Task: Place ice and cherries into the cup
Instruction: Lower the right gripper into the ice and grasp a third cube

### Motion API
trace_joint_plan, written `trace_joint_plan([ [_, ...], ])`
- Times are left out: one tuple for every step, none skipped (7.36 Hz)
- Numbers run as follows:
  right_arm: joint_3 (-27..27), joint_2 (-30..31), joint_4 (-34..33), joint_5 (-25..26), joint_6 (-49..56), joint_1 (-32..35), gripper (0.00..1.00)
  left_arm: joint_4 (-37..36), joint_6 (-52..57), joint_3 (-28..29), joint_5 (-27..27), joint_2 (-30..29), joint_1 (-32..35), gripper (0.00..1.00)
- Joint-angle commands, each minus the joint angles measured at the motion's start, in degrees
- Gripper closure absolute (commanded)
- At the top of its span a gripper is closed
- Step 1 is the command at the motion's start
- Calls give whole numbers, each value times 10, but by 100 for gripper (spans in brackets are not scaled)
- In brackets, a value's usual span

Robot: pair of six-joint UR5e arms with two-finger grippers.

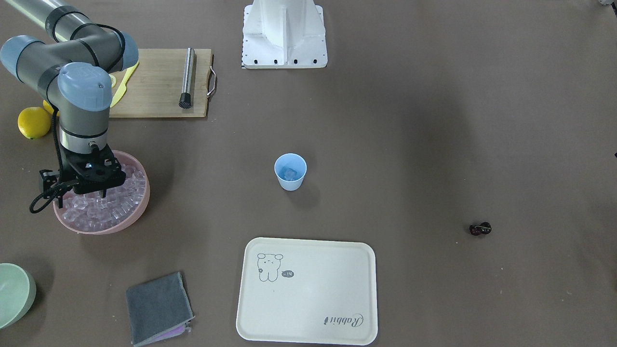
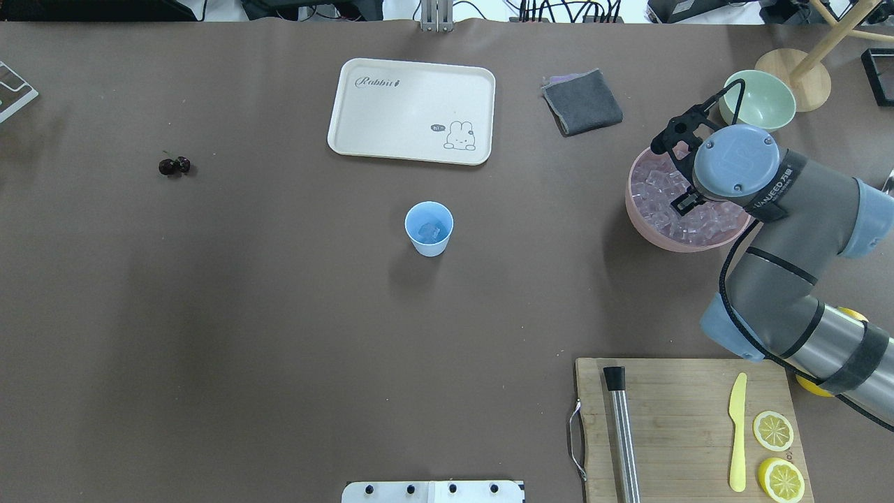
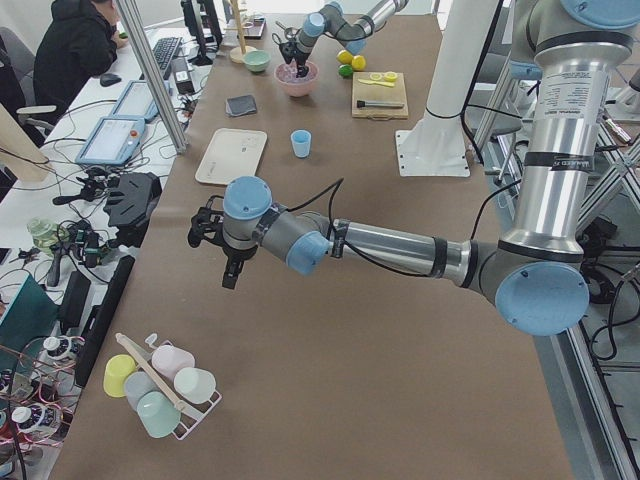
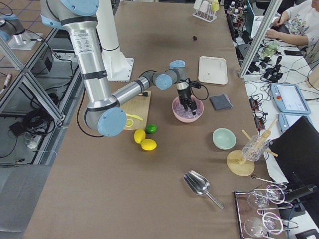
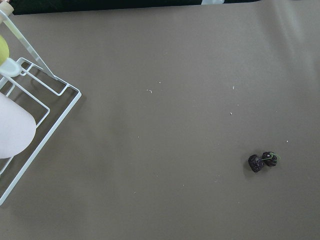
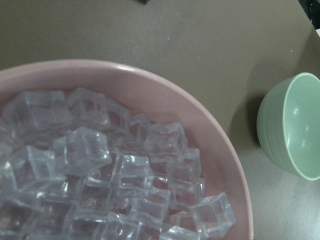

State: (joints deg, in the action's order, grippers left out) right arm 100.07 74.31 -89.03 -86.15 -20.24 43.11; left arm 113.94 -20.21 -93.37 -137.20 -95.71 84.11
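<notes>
Black right claw over ice, grip empty

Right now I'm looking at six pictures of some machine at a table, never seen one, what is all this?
It's a robot with two arms, each ending in a two-finger end effector. Two pictures look down on the table, from behind the robot and from across it; two look along it from either end; two come from wrist cameras. The right end effector is low over a pink bowl of ice cubes; the left end effector hovers over bare table, its camera seeing the cherries. Neither grips anything. The blue cup in the middle has ice in it. Around lie a tray, a grey cloth, a green bowl and a cutting board.
</notes>
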Motion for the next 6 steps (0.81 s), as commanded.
trace_joint_plan([
  [-2,0,1,5,-1,-4,11,0,-2,-2,0,1,0,2],
  [-3,-1,1,5,-2,-7,14,0,-2,-2,0,2,0,2],
  [-3,-1,1,5,-4,-7,21,0,0,1,0,2,0,2],
  [-3,-1,1,5,-4,-7,30,0,0,0,0,2,0,2],
  [-3,0,1,5,-2,-7,32,0,0,1,0,2,0,2],
  [-3,0,1,8,-1,-7,32,0,0,1,0,2,0,2],
])
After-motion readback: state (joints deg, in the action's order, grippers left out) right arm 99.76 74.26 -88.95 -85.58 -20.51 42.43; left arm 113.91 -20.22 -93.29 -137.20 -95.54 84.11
